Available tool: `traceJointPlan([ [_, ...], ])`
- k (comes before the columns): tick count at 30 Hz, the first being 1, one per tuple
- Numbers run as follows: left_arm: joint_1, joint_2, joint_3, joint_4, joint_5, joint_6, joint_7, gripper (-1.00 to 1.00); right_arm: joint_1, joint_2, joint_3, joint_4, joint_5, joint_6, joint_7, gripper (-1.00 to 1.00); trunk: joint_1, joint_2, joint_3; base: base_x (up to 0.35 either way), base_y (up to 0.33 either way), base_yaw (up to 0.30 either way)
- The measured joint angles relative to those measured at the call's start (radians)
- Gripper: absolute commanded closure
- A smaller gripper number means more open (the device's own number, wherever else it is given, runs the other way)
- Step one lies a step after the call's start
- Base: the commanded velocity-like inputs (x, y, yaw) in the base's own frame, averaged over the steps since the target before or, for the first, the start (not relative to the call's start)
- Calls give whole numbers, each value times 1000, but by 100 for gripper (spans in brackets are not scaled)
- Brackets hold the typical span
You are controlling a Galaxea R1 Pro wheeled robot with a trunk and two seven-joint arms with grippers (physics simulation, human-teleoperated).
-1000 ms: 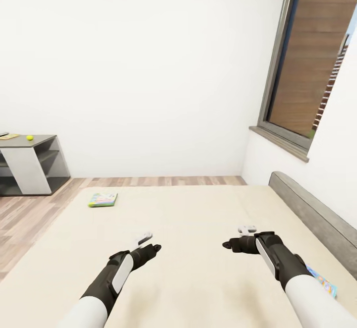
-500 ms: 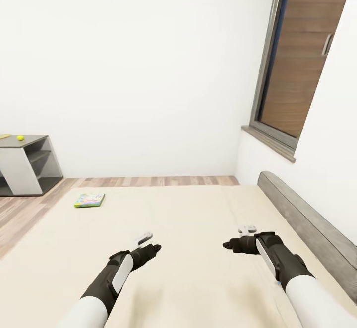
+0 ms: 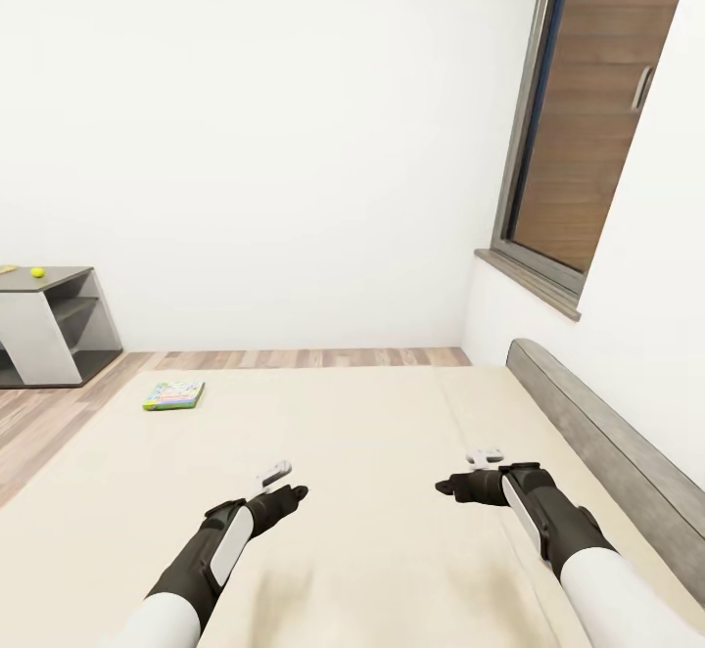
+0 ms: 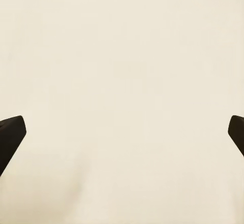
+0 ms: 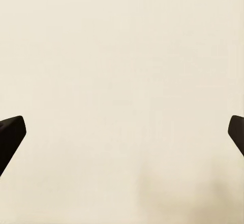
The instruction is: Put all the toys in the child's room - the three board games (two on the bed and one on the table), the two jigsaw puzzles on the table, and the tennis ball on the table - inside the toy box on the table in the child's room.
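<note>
Hovering over the bed [image 3: 392,491], my left gripper [image 3: 284,485] and my right gripper [image 3: 458,484] both reach forward above the cream mattress, level with each other and well apart. Through each wrist camera I see my two dark fingertips [image 4: 11,137] at opposite edges of the picture with plain cream bedding between them, so my left fingers are spread wide and hold nothing; my right fingertips [image 5: 11,137] stand just as wide and are likewise bare. One board game [image 3: 174,394], a flat box printed in green with other bright colours, lies flat on the mattress ahead of my left gripper and off to its left, near the far left corner of the bed, well apart from both grippers. Farther off in the same direction, beyond the strip of wood plank floor [image 3: 59,408], stands the end of the table [image 3: 61,286] with its dark-grey top, a pale front panel and open shelves. The tennis ball [image 3: 37,272], small and yellow-green, sits on that top far ahead and left of my left gripper. Something thin and yellowish lies at the very edge of the picture beside the ball; I cannot tell what it is. To the right of my right gripper runs the grey headboard [image 3: 607,442], and above it a window [image 3: 597,119] is set in the white wall.
</note>
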Motion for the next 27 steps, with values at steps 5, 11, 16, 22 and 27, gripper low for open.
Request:
traceJointPlan([
  [5,0,0,0,0,0,0,0,-100,0,0,0,0,0,0,0,-100,0,0,0,0,0,0],
  [11,0,0,0,0,0,0,0,-100,0,0,0,0,0,0,0,-100,0,0,0,0,0,0],
  [16,0,0,0,0,0,0,0,-100,0,0,0,0,0,0,0,-100,0,0,0,0,0,0],
  [22,0,0,0,0,0,0,0,-100,0,0,0,0,0,0,0,-100,0,0,0,0,0,0],
  [27,0,0,0,0,0,0,0,-100,0,0,0,0,0,0,0,-100,0,0,0,0,0,0],
])
